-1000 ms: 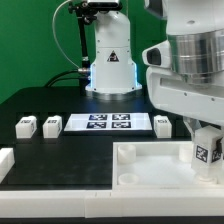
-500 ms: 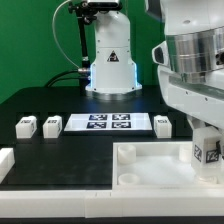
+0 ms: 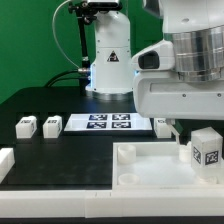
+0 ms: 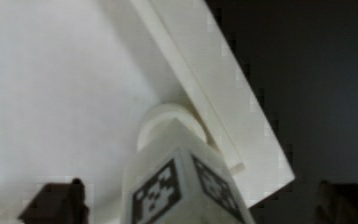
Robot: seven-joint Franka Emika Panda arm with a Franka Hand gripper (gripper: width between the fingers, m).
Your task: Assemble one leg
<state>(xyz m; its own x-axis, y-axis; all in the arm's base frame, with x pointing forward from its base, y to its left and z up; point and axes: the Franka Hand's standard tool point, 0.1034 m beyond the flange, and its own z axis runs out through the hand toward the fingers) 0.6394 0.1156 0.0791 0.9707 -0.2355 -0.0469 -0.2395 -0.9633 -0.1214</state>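
We see black-and-white square markers on the leg [image 3: 205, 150], which stands upright on the tray [image 3: 135, 172] at 4 o'clock in the exterior view. The marker board [image 3: 108, 123], near the middle of that view, carries four such squares. Other blocks [image 3: 52, 125] flank it on the black table [image 3: 60, 150], two at its 9 o'clock and one at its 3 o'clock. The arm's base [image 3: 110, 60] at 12 o'clock bears a triangular sign, too small to read. Both views show the tool [image 4: 197, 205]. It is released, with a dark finger [image 4: 55, 203] clear of the leg, which stands by a rounded socket [image 4: 167, 122]. Only the exterior view shows the board and blocks.
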